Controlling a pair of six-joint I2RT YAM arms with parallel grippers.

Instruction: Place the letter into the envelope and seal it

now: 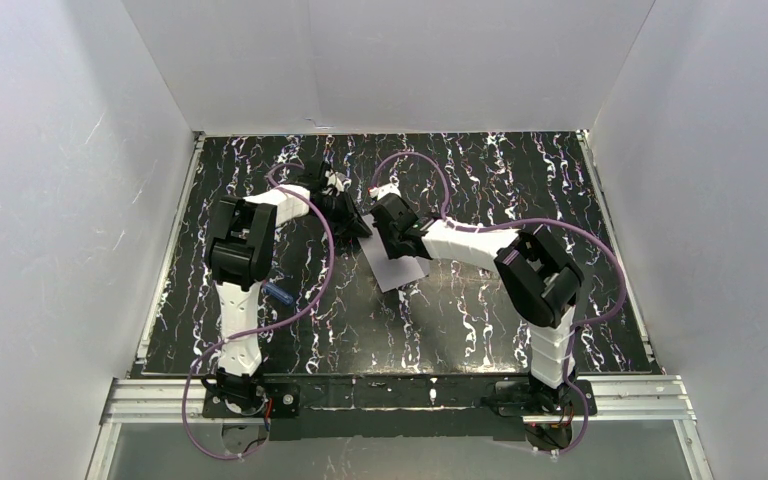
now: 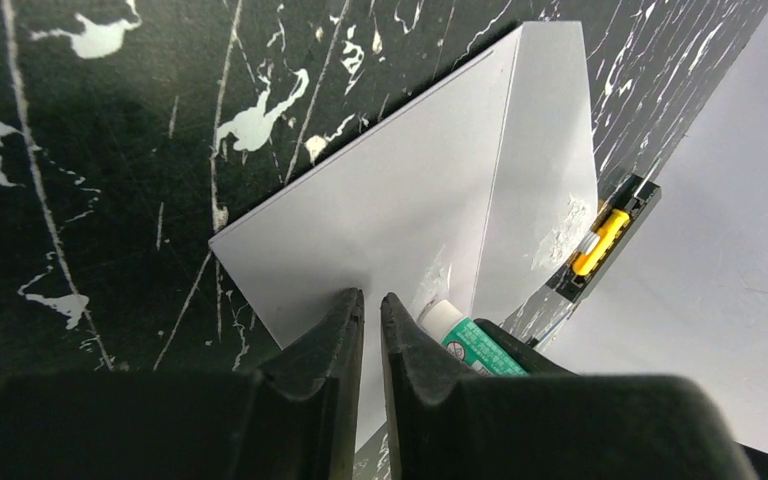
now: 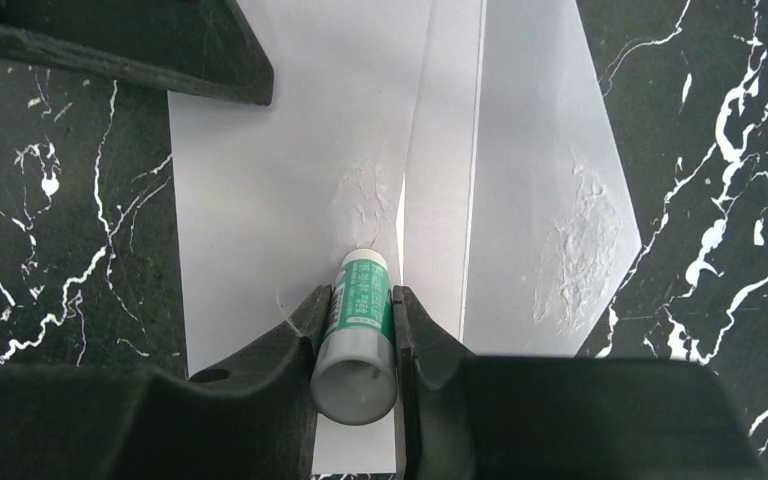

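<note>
The envelope lies flat on the black, white-veined table, near its middle and between the two arms. Its pointed flap is folded open and also lies on the table. Rough, dried-looking smears show on the inner face of the flap and on the envelope's body just beside the fold line. Over the body, close to that fold, the right tool is clamped on a glue stick with a green and white label. The stick's pale tip touches or nearly touches the paper beside one smear. At the envelope's edge on the side away from the flap stands the left tool. Its fingers are drawn narrow, with only a thin slit between them, and the envelope's paper shows in that slit. They do not pinch the edge but merely stand over it.
</note>
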